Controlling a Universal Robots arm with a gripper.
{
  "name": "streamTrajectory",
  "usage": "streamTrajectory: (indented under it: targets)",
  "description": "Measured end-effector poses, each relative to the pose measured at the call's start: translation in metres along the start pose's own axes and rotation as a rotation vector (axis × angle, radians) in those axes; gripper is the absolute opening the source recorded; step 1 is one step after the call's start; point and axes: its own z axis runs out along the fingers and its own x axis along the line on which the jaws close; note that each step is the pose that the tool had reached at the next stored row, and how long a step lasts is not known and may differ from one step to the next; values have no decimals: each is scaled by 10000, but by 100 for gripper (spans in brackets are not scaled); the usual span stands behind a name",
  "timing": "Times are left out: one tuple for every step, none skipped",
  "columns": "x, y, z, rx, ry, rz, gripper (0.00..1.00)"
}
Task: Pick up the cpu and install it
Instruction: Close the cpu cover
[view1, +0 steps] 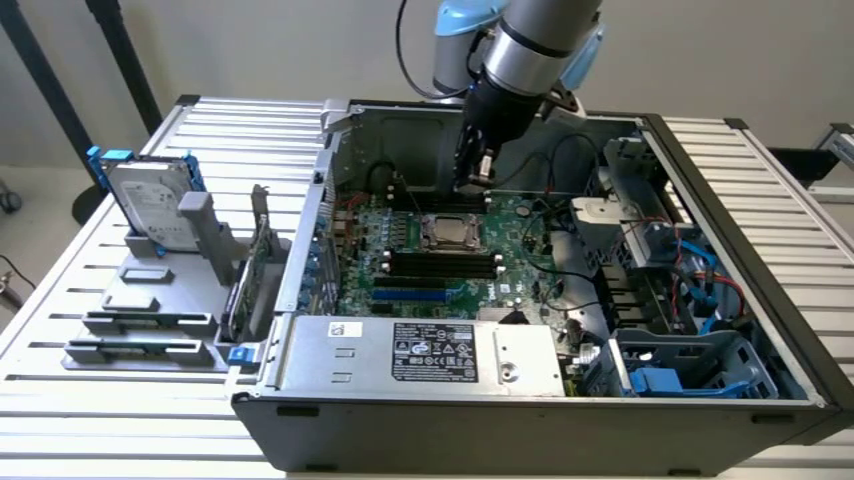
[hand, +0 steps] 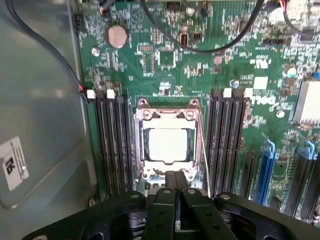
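White DELL lettering (hand: 263, 100) is showing on the green printed circuit board (hand: 220, 75) in the wrist view, just beside the outer row of long black memory slots (hand: 227, 145). Another white printed mark (hand: 260, 62) near it is blurring past reading. The cpu (hand: 166, 143), a small flat square chip with a shiny silver top, is glaring bright, any engraving on it unreadable. A white paper sticker (hand: 12, 162) on the grey metal case wall (hand: 45, 90) is carrying a black mark too smeared to make out. In the exterior view, a black-and-white label (view1: 434, 352) on the silver metal power supply box (view1: 527, 365) is showing rows of print and round symbols too small to read
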Motion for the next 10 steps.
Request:
streamTrajectory:
  targets:
    - [-5,-17,9,56,-1,3,11]
    - [-10,-32,19,107,-2,6,11]
    - [-14,-47,29,157,-2,8,11]
    - [-18,-61,39,207,-3,11,11]
    - [-21,-77,50,259,-3,13,11]
    - [-24,-96,61,308,-4,15,11]
    - [-26,-119,74,353,-5,17,11]
    - [-28,-148,88,394,-4,19,11]
    - [-31,-180,101,434,-6,22,11]
    - [-33,-212,115,474,-7,23,11]
